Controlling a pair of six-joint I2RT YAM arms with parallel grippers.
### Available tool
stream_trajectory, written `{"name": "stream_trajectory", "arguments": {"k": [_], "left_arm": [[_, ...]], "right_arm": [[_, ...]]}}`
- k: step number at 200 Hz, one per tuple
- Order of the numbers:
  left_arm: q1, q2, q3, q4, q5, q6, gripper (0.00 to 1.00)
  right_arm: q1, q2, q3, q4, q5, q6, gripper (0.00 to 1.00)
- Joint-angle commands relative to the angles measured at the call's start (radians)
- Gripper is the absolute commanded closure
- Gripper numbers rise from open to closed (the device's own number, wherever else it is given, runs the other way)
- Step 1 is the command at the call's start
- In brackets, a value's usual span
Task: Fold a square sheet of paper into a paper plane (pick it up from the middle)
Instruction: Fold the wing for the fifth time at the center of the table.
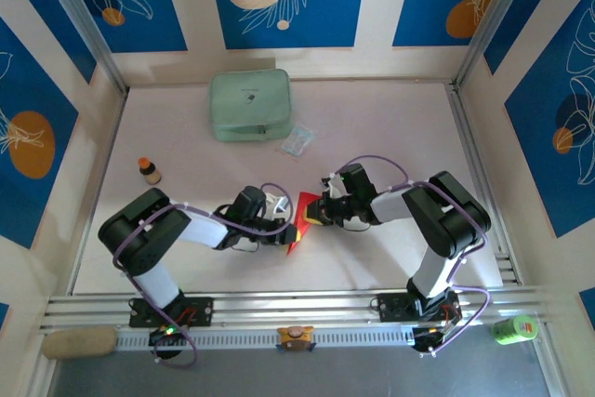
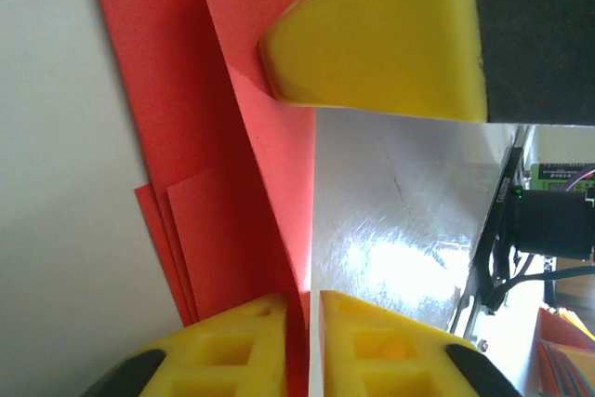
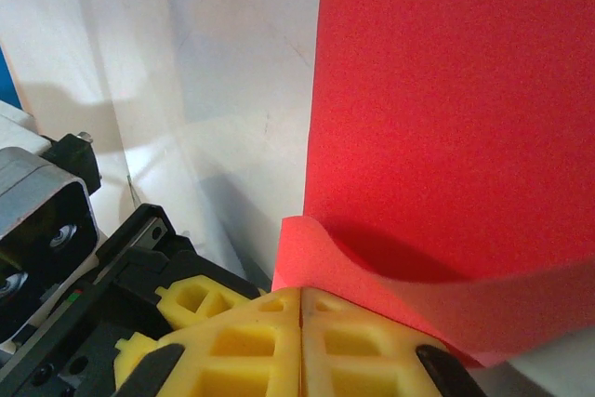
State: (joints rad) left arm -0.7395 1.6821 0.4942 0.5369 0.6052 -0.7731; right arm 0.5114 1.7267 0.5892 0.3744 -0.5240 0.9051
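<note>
Two grippers meet over a half-made fold.
Left gripper (image 2: 305, 299) points toward three o'clock, jaws nearly together around an edge of the square sheet of paper (image 1: 299, 220), which lies between the arms; whether it grips, I cannot tell. Right gripper (image 3: 300, 293), pointing toward nine o'clock, pinches a curled flap tight. Next, probably: press that flap flat.

You're looking at a thin square sheet of paper (image 3: 446, 90) in plain bright red against a white tabletop (image 1: 390, 127), and the moulded plastic fingers (image 3: 372, 350) of the right gripper (image 3: 300, 309) are solid yellow. The soft fabric pouch (image 1: 249, 104) is pale green, and the small glass bottle (image 1: 149, 172) is brown with an orange cap. Your deep blue wall panels (image 1: 325, 16) carry white line-drawn leaves and cream and orange discs.
</note>
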Motion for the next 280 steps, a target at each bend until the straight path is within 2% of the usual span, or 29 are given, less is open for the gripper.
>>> {"name": "stream_trajectory", "arguments": {"k": [1,58,100,164,280], "left_arm": [[0.018,0.007,-0.004,0.035,-0.011,-0.018,0.81],[0.023,0.059,0.017,0.057,-0.012,-0.041,0.82],[0.035,0.055,-0.002,0.03,-0.053,-0.065,1.0],[0.057,0.053,-0.034,0.029,-0.076,-0.108,1.0],[0.083,0.083,-0.059,0.071,-0.068,-0.162,1.0]], "right_arm": [[0.004,0.015,0.013,0.004,-0.024,-0.003,0.92],[0.003,0.019,0.009,0.013,-0.03,-0.002,0.92],[-0.003,-0.004,0.004,0.012,-0.028,-0.001,0.91],[-0.056,-0.068,-0.013,-0.025,-0.015,-0.027,0.88],[-0.013,0.054,0.101,-0.069,-0.046,-0.075,0.92]]}}
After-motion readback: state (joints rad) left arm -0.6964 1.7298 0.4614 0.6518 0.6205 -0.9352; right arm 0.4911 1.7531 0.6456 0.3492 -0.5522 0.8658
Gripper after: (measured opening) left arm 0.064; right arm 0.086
